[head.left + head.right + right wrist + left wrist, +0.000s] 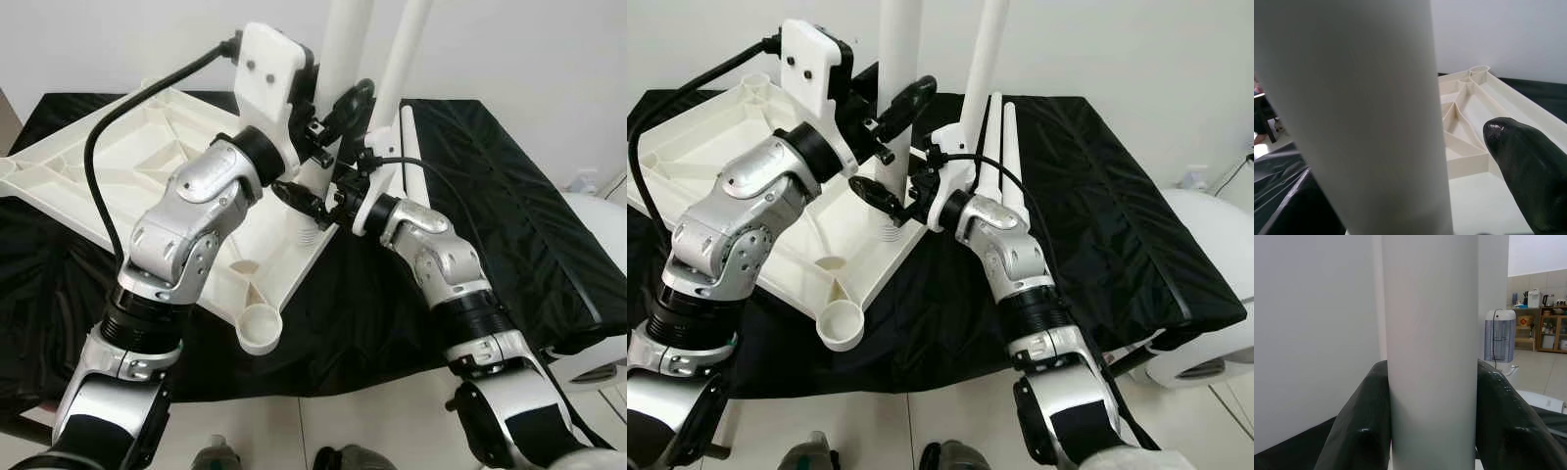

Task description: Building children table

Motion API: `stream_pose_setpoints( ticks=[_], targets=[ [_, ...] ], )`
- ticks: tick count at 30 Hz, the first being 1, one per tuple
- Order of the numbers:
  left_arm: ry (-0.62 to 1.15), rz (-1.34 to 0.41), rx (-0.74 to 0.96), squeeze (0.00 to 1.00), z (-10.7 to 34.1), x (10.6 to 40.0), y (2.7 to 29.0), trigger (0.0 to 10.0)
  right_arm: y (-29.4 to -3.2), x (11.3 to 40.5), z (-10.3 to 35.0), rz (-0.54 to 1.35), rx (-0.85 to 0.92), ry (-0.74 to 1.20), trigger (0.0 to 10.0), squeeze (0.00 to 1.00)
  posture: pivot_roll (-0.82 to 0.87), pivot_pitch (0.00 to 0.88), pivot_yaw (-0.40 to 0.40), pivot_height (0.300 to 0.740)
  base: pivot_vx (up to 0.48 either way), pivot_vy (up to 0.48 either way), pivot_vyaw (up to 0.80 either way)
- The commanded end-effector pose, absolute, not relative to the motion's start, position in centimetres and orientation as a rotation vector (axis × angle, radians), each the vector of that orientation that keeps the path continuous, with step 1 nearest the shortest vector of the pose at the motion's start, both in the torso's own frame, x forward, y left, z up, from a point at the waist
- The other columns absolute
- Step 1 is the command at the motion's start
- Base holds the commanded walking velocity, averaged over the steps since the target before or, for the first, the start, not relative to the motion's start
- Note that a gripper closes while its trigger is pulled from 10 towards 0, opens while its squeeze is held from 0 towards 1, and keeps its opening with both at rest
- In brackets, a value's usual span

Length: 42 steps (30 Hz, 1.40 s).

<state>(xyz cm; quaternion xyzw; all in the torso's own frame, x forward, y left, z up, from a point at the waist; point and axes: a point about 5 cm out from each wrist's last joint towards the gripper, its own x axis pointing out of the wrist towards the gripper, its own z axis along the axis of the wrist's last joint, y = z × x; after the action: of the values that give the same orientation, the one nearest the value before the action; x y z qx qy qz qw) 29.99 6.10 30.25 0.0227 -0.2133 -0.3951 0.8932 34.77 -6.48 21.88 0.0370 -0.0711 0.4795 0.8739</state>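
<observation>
Left eye view shows the white tabletop panel [127, 166] lying upside down, ribs up, on the black cloth [509, 196], with one upright white leg [338, 59] standing in the socket at the panel's near-right edge and a second leg [407, 59] rising just beside it; an empty round socket [260, 328] sits at the panel's nearest corner. The left gripper [318, 137] is clamped around the upright leg from the side, and the right gripper [323, 206] reaches in lower down, at the leg's threaded foot. Right eye view gives the same scene and adds two spare legs [1004, 147] lying side by side on the cloth, apart from the panel's right edge. Left wrist view has the leg [1430, 352] squarely between the two black fingers [1359, 431], both pressed against it. Right wrist view shows the leg [1361, 107] very close with one fingertip [1528, 166] apart from it on the panel side, so this hand looks parted around the leg rather than squeezing it, though the other finger is hard to make out. To seat the leg well, I judge the left grip should keep it plumb over the socket while it is turned; any tilt would likely cross the threads, and the right hand ought to steady the base rather than push sideways.
</observation>
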Motion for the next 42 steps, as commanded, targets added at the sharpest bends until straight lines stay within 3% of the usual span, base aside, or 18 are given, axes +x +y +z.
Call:
stream_pose_setpoints(
  ticks=[1,11,12,13,27,28,37,38,42],
  targets=[
    [-0.460,-0.832,0.054,0.00,30.4,29.6,5.8,10.0,-6.5,35.1,22.0,0.994,0.064,-0.156,10.0,0.00,0.06,0.000,-0.079,0.740,0.000,0.000,0.00],
    [-0.449,-0.827,0.056,0.00,30.0,29.6,5.7,10.0,-6.4,35.4,23.1,1.014,0.034,-0.198,10.0,0.00,0.06,0.000,-0.087,0.740,0.000,0.000,0.00],
    [-0.448,-0.824,0.056,0.00,29.9,29.6,5.7,10.0,-6.6,35.4,22.9,1.015,0.029,-0.186,0.1,0.00,0.05,0.000,-0.088,0.740,0.000,0.000,0.00],
    [-0.447,-0.821,0.055,0.00,29.8,29.7,5.8,10.0,-6.8,35.3,22.6,1.014,0.026,-0.170,0.0,0.00,0.05,0.000,-0.088,0.740,0.000,0.000,0.00],
    [-0.454,-0.830,0.062,0.00,30.1,30.0,5.4,10.0,-7.8,35.1,21.2,1.014,0.004,-0.113,0.0,0.00,0.04,0.002,-0.090,0.740,0.000,0.000,0.00],
    [-0.453,-0.836,0.054,0.00,30.2,30.0,5.2,10.0,-7.7,35.2,21.3,1.000,0.011,-0.126,10.0,0.00,0.05,0.001,-0.087,0.740,0.000,0.000,0.00],
    [-0.441,-0.843,-0.021,0.00,30.8,30.3,4.9,10.0,-7.3,35.5,21.6,0.953,0.043,-0.150,10.0,0.00,0.05,0.002,-0.073,0.740,0.000,0.000,0.00],
    [-0.435,-0.849,-0.053,1.00,30.9,30.3,5.0,10.0,-7.3,35.5,21.6,0.947,0.046,-0.156,10.0,0.00,0.05,0.003,-0.068,0.740,0.000,0.000,0.00],
    [-0.422,-0.859,-0.147,1.00,31.1,30.4,5.4,10.0,-7.1,35.5,21.8,0.922,0.067,-0.175,10.0,0.00,0.04,0.007,-0.061,0.740,0.000,0.000,0.00]
  ],
)
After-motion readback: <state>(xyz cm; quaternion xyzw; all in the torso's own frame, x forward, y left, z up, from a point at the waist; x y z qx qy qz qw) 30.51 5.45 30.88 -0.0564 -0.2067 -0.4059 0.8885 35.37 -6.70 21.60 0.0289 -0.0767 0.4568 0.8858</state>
